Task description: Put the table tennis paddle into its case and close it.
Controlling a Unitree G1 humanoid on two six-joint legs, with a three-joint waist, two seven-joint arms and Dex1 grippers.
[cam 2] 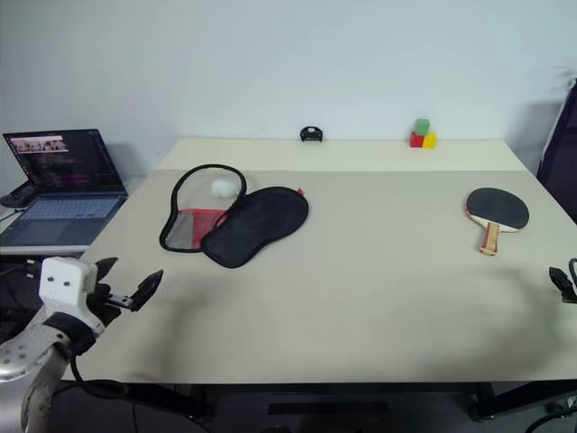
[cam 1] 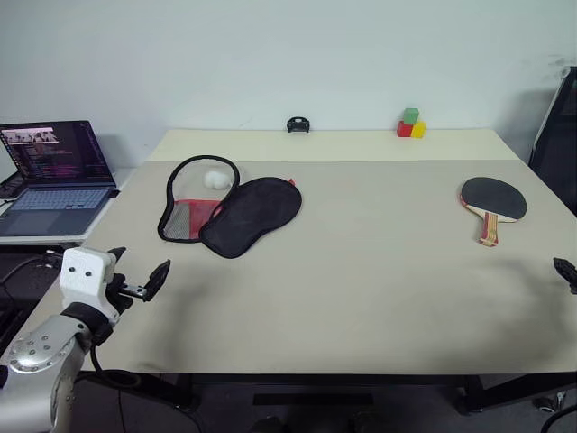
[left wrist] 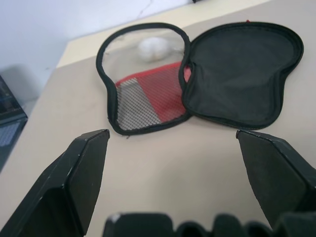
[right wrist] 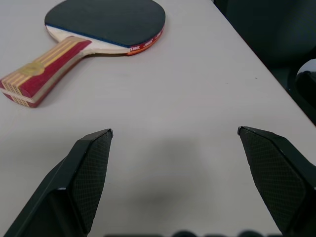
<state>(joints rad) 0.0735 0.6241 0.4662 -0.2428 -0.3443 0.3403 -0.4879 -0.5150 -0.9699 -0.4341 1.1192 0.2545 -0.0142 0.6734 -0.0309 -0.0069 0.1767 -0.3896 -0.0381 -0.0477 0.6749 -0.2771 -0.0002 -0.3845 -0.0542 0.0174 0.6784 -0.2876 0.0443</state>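
- Paddle point(cam 1: 492, 200) is seen flat on table point(cam 1: 361, 289), far right, not yet picked up.
- Case point(cam 1: 230, 209) is laid unzipped at left, well apart from paddle; white ball point(cam 1: 215, 179) sits on its inner half.
- L gripper point(cam 1: 138, 275) and R gripper point(right wrist: 175, 143): fingers spread, nothing held.
- Left to do: grasp, insert, zip shut.

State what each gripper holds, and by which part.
Nothing is held. The left gripper is open short of the case; the right gripper is open near the paddle.

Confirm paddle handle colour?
The table tennis paddle has a light wood handle striped red with a small gold badge. Best seen in the right wrist view.
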